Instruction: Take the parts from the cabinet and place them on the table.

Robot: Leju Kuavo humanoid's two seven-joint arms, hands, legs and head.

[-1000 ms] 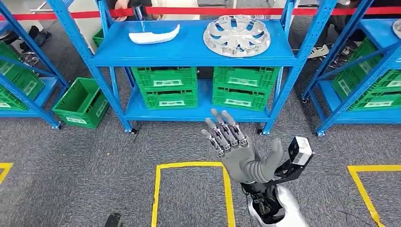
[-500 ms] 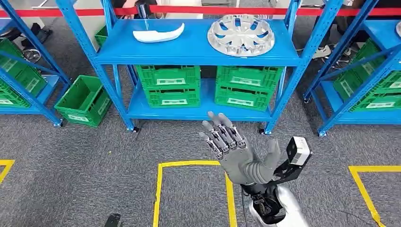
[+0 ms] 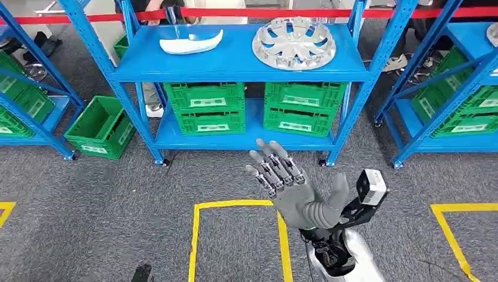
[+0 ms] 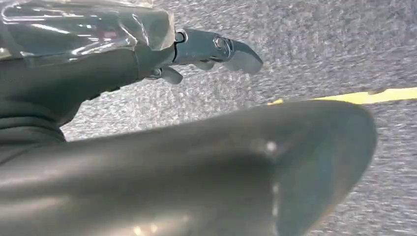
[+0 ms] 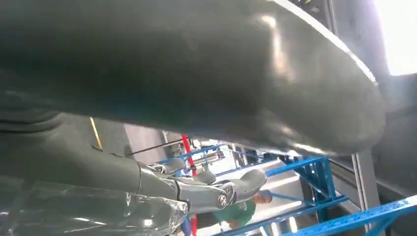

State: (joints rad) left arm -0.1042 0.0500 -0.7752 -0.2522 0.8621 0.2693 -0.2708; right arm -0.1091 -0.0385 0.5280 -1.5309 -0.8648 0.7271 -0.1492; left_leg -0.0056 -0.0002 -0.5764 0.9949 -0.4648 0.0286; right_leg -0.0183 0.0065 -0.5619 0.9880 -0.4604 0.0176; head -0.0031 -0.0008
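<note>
Resting flat on the blue cabinet's top shelf (image 3: 235, 59), the silver wheel cover (image 3: 293, 43) and white trim part (image 3: 191, 43) lie side by side, apart, reachable from the front. Right hand (image 3: 293, 188) raised, fingers spread wide, empty, well short of the shelf. Left hand (image 4: 147, 162) near the floor; grasp state cannot be told.

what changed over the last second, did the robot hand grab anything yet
Nothing taken or let go. The whole view swayed slightly, which is camera motion. The right robot hand stays raised, open and empty; the white part and wheel cover remain on the blue shelf.
</note>
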